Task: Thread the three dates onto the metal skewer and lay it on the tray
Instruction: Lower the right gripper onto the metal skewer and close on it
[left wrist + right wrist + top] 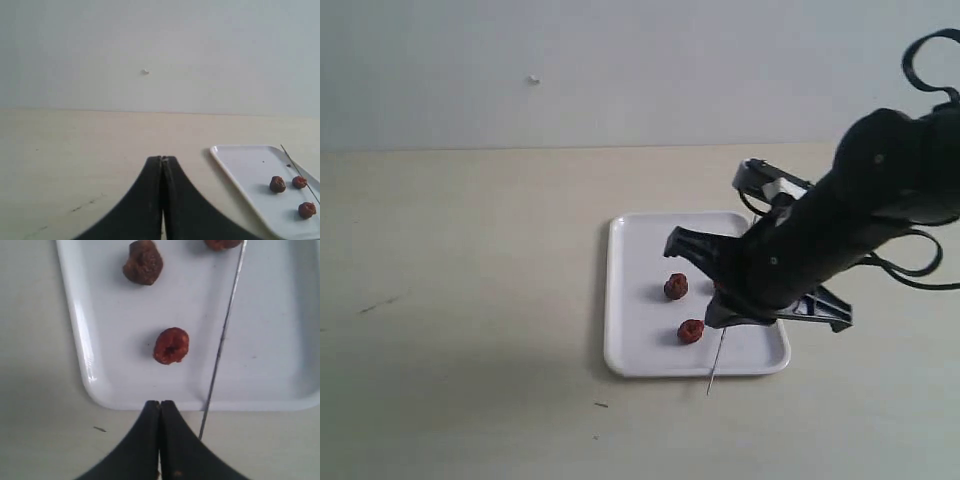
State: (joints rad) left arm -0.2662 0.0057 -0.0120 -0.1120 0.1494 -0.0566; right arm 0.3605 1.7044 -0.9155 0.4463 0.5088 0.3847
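Right gripper (pixel 160 404), jaws pressed together and empty, hovers above the near rim of the tray (pixel 75 315), lower centre-right of the exterior view. The skewer (pixel 222 337) lies just beside its tips, long axis running near-to-far, near end overhanging the rim. Beyond, three dates (pixel 171 345) sit loose on the tray, none threaded. Left gripper (pixel 162 159), likewise closed and empty, is well apart from the tray, so the right arm looks nearer for the pickup.
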